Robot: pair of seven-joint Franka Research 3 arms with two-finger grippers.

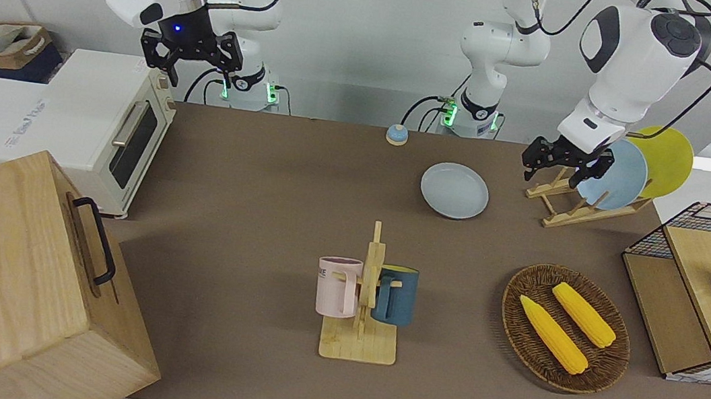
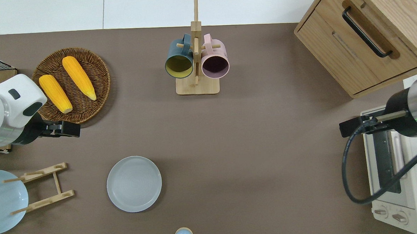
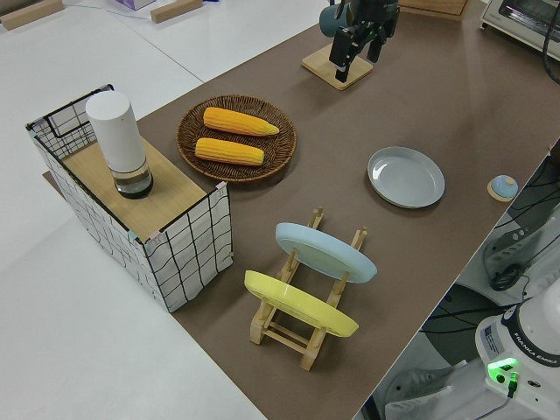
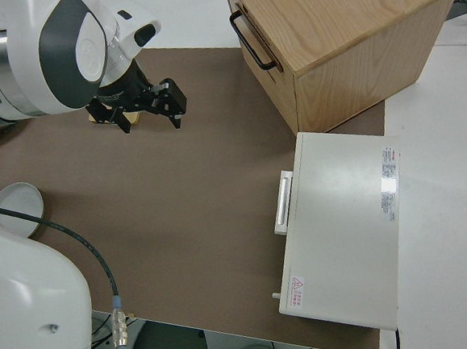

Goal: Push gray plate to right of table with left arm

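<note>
The gray plate (image 1: 454, 190) lies flat on the brown table (image 1: 258, 215), close to the robots' edge; it also shows in the overhead view (image 2: 134, 183) and the left side view (image 3: 405, 177). My left gripper (image 1: 555, 173) is open and empty, up in the air. In the overhead view the left gripper (image 2: 63, 129) is over the table at the wicker basket's rim, between the basket and the dish rack, well apart from the plate. My right arm is parked with its gripper (image 1: 189, 64) open.
A wooden dish rack (image 1: 565, 205) holds a sky-blue plate (image 1: 619, 176) and a yellow plate (image 1: 667, 160). A wicker basket (image 1: 525, 285) holds two corn cobs. A mug rack (image 1: 365, 295), a small bell (image 1: 396, 135), a toaster oven (image 1: 113, 129), a wooden cabinet (image 1: 13, 279) and a wire crate (image 1: 704, 290) also stand here.
</note>
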